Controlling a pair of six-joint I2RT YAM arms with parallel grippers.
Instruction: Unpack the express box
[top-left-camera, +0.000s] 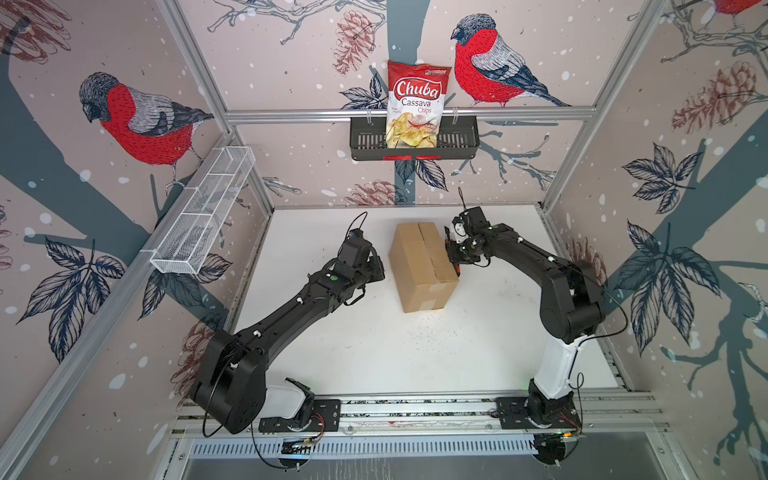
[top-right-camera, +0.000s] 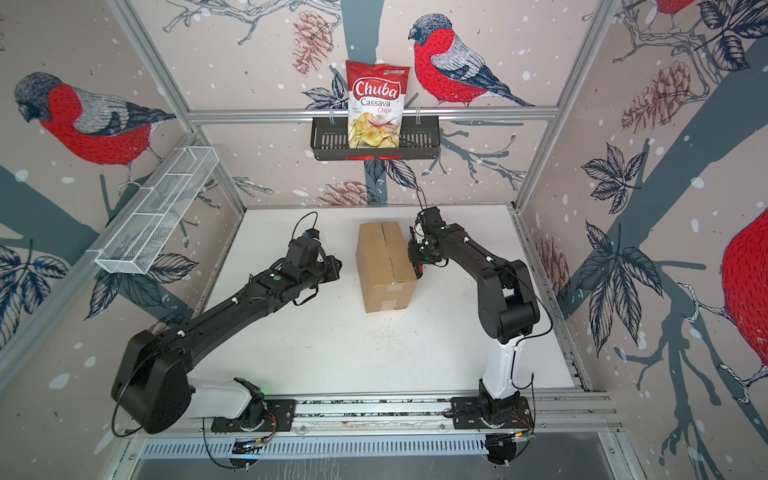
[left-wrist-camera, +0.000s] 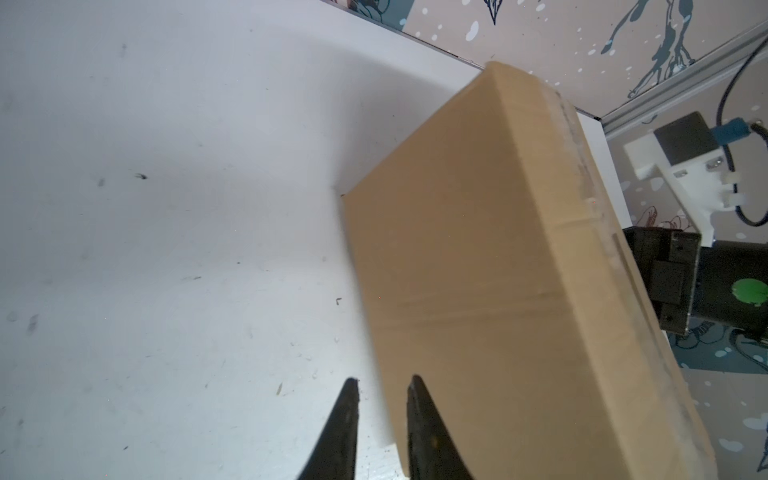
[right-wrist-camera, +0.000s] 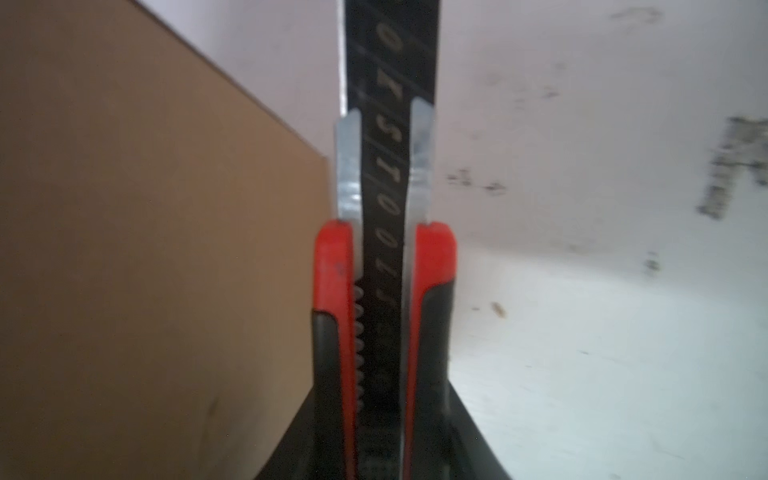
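The express box (top-left-camera: 422, 266) (top-right-camera: 384, 266) is a closed brown carton lying near the middle of the white table, its top flaps meeting in a seam. My left gripper (top-left-camera: 380, 266) (top-right-camera: 334, 266) hangs just off the box's left side. In the left wrist view its gripper (left-wrist-camera: 382, 384) stands narrowly open with nothing between the fingers, beside the box wall (left-wrist-camera: 478, 270). My right gripper (top-left-camera: 453, 255) (top-right-camera: 415, 259) (right-wrist-camera: 382, 415) is shut on a red-and-black utility knife (right-wrist-camera: 382, 249) with its blade out. It is held close along the box's right side (right-wrist-camera: 145, 249).
A black wall basket (top-left-camera: 457, 141) on the back rail holds a Chuba chips bag (top-left-camera: 417, 104). A white wire basket (top-left-camera: 203, 212) hangs on the left rail. The white table (top-left-camera: 415, 353) carries dark specks in front of the box.
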